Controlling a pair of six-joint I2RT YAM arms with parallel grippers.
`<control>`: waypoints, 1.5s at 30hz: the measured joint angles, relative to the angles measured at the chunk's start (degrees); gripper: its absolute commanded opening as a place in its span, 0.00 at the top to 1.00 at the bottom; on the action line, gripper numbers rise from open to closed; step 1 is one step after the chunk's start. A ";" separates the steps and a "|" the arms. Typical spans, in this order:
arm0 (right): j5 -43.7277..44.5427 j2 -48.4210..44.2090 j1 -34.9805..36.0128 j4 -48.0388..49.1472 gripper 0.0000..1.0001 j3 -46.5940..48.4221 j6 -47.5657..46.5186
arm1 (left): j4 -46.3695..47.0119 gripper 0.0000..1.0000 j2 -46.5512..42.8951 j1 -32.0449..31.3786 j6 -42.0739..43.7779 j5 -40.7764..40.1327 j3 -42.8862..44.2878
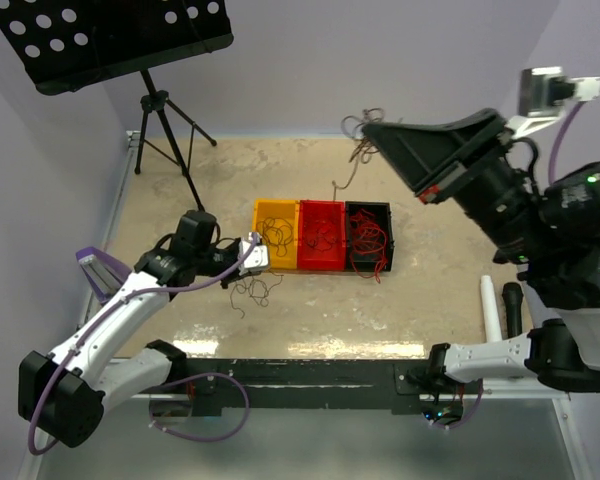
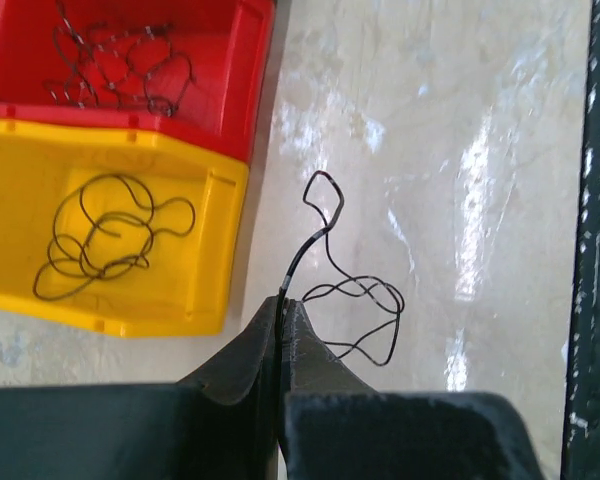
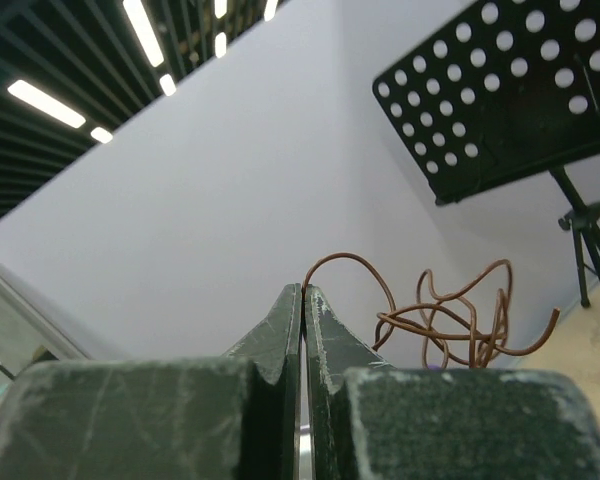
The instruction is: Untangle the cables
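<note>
My left gripper (image 1: 252, 254) is shut on a thin black cable (image 1: 256, 290) that hangs in loops to the table in front of the yellow bin (image 1: 263, 207). In the left wrist view the fingertips (image 2: 283, 305) pinch this cable (image 2: 358, 291). My right gripper (image 1: 370, 128) is raised high over the far table, shut on a curly brown cable (image 1: 358, 150) that dangles below; it also shows in the right wrist view (image 3: 450, 312) beside the gripper (image 3: 303, 290). The yellow bin holds a black cable (image 2: 100, 236), the red bin (image 1: 320, 204) dark cables (image 2: 120, 62), the black bin (image 1: 368, 207) red cables (image 1: 372, 245).
The three bins stand in a row mid-table. A black music stand (image 1: 120, 40) on a tripod (image 1: 165, 130) stands at the far left corner. A white cylinder (image 1: 491, 305) and a black one (image 1: 512, 305) lie at the right edge. A dark rail (image 1: 310, 375) runs along the near edge.
</note>
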 measured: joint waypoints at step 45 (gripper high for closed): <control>-16.52 29.46 -20.83 17.35 1.00 -31.89 -0.92 | -35.82 1.00 -12.79 0.00 13.64 6.99 22.91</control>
